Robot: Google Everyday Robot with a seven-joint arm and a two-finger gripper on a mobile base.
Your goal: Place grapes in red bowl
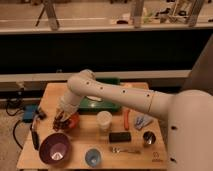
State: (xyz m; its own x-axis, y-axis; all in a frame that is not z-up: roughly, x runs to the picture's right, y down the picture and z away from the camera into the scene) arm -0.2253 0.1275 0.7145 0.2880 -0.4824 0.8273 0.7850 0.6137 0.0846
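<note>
Wooden table, hand over red bowl, purple bowl nearby

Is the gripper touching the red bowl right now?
Cannot tell. In the camera view the gripper sits at the red bowl, overlapping its rim; neither contact nor a gap shows plainly.

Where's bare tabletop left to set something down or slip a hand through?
Free: the strip between purple bowl, white cup and blue cup; also the back-left corner of the table, behind the red bowl. Crowded: right half, with carrot, black block, spoon and metal cup. The gripper sits over the red bowl.
</note>
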